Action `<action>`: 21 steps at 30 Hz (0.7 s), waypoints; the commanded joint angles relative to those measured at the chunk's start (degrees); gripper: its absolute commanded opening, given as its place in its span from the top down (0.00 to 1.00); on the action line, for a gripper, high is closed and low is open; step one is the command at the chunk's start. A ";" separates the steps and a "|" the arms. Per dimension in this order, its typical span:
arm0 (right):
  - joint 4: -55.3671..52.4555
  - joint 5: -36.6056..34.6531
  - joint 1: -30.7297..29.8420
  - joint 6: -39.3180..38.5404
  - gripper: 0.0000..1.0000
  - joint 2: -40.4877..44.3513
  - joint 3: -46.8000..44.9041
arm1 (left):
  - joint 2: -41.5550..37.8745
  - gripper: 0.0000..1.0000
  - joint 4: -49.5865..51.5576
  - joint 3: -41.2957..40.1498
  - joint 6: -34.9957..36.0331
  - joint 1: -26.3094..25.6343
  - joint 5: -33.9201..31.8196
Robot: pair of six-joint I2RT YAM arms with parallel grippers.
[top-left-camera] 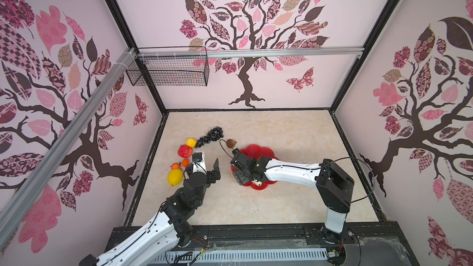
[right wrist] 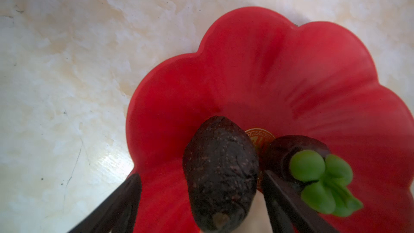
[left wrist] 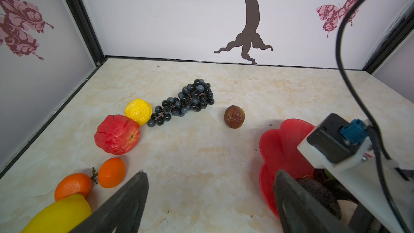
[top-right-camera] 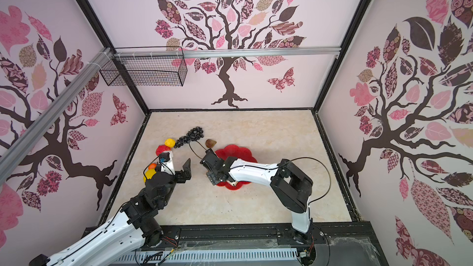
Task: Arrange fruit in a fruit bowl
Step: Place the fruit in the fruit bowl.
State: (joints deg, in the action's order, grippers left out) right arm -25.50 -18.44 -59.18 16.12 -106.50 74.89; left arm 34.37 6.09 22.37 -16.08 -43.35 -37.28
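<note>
Marble tabletop (right wrist: 56, 86): avocado (right wrist: 220, 171) lies in fruit bowl (right wrist: 268, 68) between spread, empty jaws of right end effector (right wrist: 199, 174).

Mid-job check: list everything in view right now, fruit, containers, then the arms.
apple: one, red, table left
small lemon: one, yellow, behind apple
grape bunch: one, black, beside small lemon
large lemon: one, yellow, table, front left
oranges: two, orange, between apple and large lemon
fruit bowl: one, red, table centre
fig: one, brown, table behind fruit bowl
avocado: one, dark, in fruit bowl
dark fruit with green leaves: one, beside avocado
wire basket: one, black, mounted high, back left
left gripper: jaws open, empty
right gripper: jaws open, astride avocado
</note>
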 commanded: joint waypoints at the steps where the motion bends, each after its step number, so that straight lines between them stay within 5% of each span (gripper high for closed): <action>1: -1.13 -0.71 -0.41 0.40 0.12 1.91 1.75 | -0.18 0.10 -0.64 -1.72 0.43 0.24 -0.60; 13: -3.75 -0.05 -0.41 1.02 0.06 6.85 3.06 | -5.28 0.10 -0.51 -2.63 -0.68 0.26 0.65; 17: -4.34 0.79 -0.41 0.82 0.05 11.71 2.94 | -10.41 0.10 -0.29 -3.93 -2.84 0.42 0.35; 21: -3.53 0.39 -0.41 0.55 0.04 18.64 0.36 | -7.20 0.10 4.22 -0.57 -6.30 0.55 -2.64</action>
State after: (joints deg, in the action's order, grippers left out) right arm -28.36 -17.76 -59.20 16.58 -94.08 75.02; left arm 25.04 6.81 20.16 -19.51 -43.09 -37.78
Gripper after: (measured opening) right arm 0.954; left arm 0.900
